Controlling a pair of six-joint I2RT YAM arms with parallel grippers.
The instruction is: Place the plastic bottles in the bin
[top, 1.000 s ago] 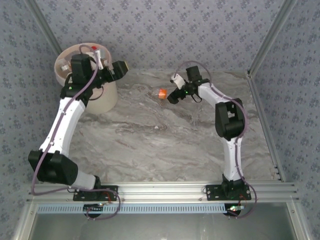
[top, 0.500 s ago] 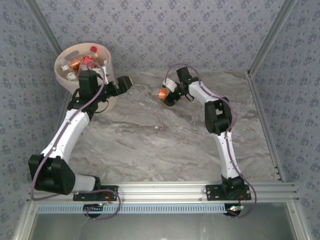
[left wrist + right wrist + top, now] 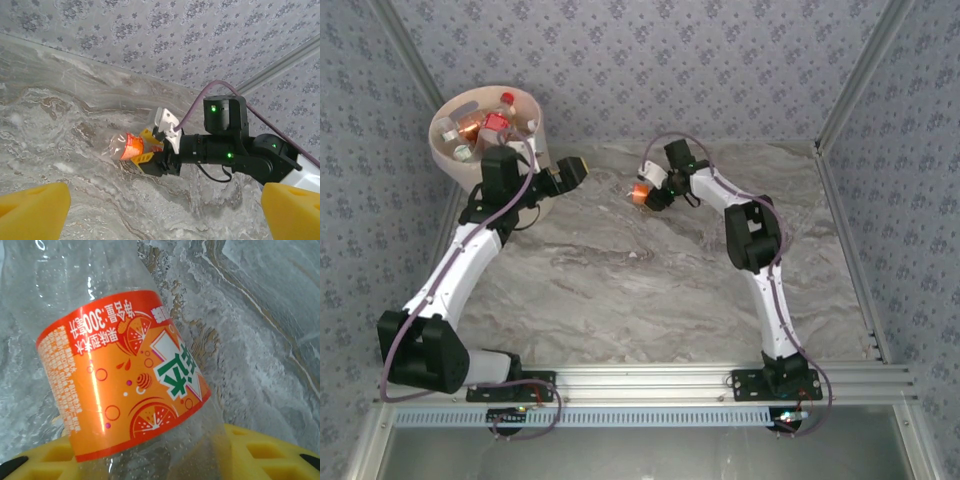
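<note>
A clear plastic bottle (image 3: 638, 193) with an orange label lies on its side on the marble table, towards the back. My right gripper (image 3: 647, 194) is shut on it. In the right wrist view the bottle (image 3: 125, 380) sits between the yellow fingers (image 3: 265, 455). The left wrist view shows the same bottle (image 3: 127, 146) held in the right gripper (image 3: 146, 152). The round pale bin (image 3: 442, 150) stands at the back left with several bottles (image 3: 492, 124) inside. My left gripper (image 3: 570, 170) hangs open just right of the bin, its fingers (image 3: 35, 210) spread wide around nothing.
Patterned walls close in the back and both sides, with a metal post (image 3: 855, 75) at the back right corner. The marble table (image 3: 640, 290) stretches between the arms. The left arm's wrist (image 3: 500, 170) overlaps the bin's near side.
My right gripper moved left onto the orange-label bottle and closed on it. The left arm drew back from over the bin, uncovering the bottles inside.
</note>
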